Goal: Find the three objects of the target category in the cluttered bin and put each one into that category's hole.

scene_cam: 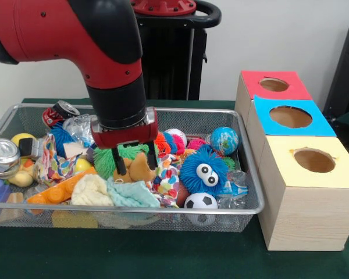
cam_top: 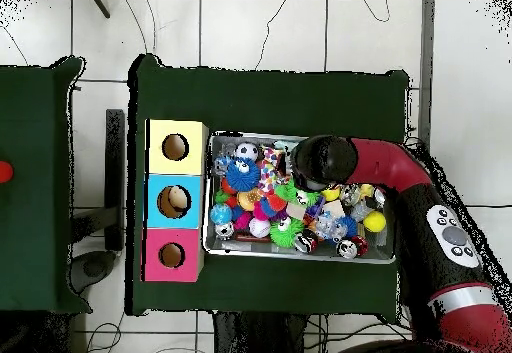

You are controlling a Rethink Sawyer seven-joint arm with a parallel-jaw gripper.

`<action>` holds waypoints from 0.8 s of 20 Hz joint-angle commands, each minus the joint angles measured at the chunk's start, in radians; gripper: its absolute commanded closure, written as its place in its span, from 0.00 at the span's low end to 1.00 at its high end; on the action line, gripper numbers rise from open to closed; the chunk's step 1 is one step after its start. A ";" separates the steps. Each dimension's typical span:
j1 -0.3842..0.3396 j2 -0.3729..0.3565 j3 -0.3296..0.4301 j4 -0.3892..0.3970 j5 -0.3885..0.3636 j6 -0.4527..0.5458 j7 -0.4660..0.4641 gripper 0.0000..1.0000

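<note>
- Green cloth covers the table; pale wall behind, black stand at top centre of the front view.
- Wire mesh bin fills the left and centre of the front view, heaped with small toys.
- Three wooden boxes stand in a row touching the bin's right side: yellow-topped box nearest the lower right, blue-topped box behind it, red-topped box furthest up. Each has one round hole in its top.
- Overhead view: the same boxes lie at centre left, yellow uppermost, blue in the middle, red lowest; something pale shows inside the blue box's hole.
- Red and black arm comes down from the upper left of the front view into the middle of the bin.
- Claw is down among the toys, its two dark fingers spread apart with a tan soft toy between them; whether they pinch it I cannot tell.
- Green spiky ball sits just left of the claw.
- Blue furry ball with googly eyes lies right of the claw; a small soccer ball rests below it against the front mesh.
- Globe-printed ball lies in the bin's upper right corner.
- Orange carrot-like toy and pale cloth pieces lie at lower left of the bin.
- Silver tin sits at the bin's left edge.
</note>
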 commanded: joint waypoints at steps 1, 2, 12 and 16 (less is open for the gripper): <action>0.023 0.083 -0.089 -0.074 -0.063 0.066 -0.010 0.00; 0.024 0.087 -0.091 -0.077 -0.064 0.063 -0.012 0.00; 0.021 0.124 -0.089 -0.098 -0.061 0.040 -0.035 0.00; 0.024 0.125 -0.090 -0.104 -0.061 0.052 -0.038 1.00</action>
